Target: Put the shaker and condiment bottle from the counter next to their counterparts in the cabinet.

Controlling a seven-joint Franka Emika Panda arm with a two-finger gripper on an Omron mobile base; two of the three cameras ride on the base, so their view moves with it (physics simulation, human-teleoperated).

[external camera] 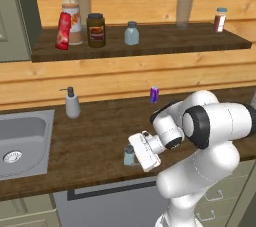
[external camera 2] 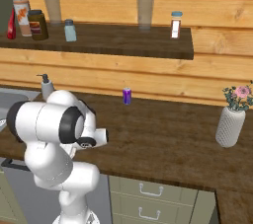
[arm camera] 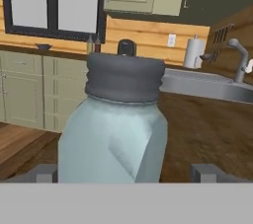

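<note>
Gripper (arm camera: 126, 172) jaws spread wide, one fingertip (arm camera: 42, 172) either side of the pale blue-grey shaker (arm camera: 114, 124), not yet closed on it. Shaker stands upright near the counter (external camera: 95, 141) front edge, lower centre of left base view. Red condiment bottle (external camera: 63, 31) already on cabinet shelf (external camera: 165, 41), upper left, leaning against the tall clear bottle (external camera: 73, 16); matching shaker (external camera: 131, 33) stands nearby.

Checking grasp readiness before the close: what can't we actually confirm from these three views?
- Pad contact on the shaker: hand view cuts both fingertips off at the bottom edge.
- Gripper jaws in left base view: hidden behind the hand's white body.
- Shaker in right base view: blocked by the arm.
- Label text on the condiment bottle: too small.
</note>
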